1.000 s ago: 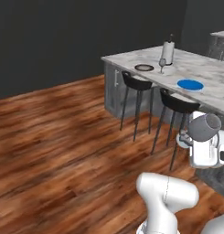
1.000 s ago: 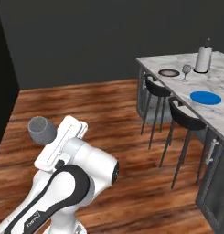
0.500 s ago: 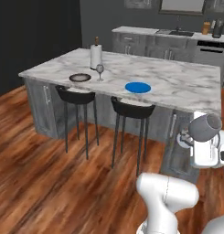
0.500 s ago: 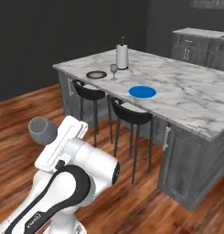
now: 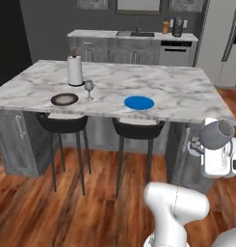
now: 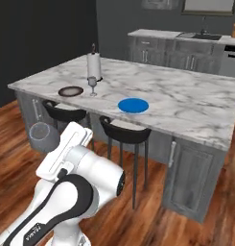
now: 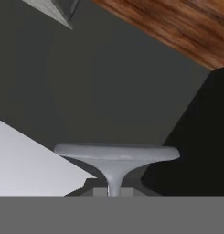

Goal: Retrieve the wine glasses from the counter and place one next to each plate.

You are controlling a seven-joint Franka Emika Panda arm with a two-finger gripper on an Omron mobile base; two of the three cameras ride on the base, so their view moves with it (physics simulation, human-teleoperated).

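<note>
A marble island [image 5: 153, 91] stood in the middle of a dark kitchen, with two black stools [image 5: 136, 129] tucked under its near edge. On the island's left part lay a brown plate [image 5: 64, 99], and just to its right stood a glass [image 5: 89, 87], near but apart from the plate. A paper towel roll [image 5: 74, 70] stood just behind them. A blue plate [image 5: 139, 102] lay farther right, near the island's front edge, well apart from that glass.

The arm [image 6: 73, 182] was folded close to the base, on the near side of the island. A second glass [image 5: 216, 135] was held at the hand, its bowl showing at the right of the left base view and at the left of the right base view [image 6: 41, 137]. In the hand view its round foot [image 7: 117, 153] faced the camera, the stem running down between the gripper [image 7: 114, 192] tips. The pincer was clamped together on that stem.

Against the far wall ran the counter [image 5: 134, 34] with its sink [image 5: 136, 34].
</note>
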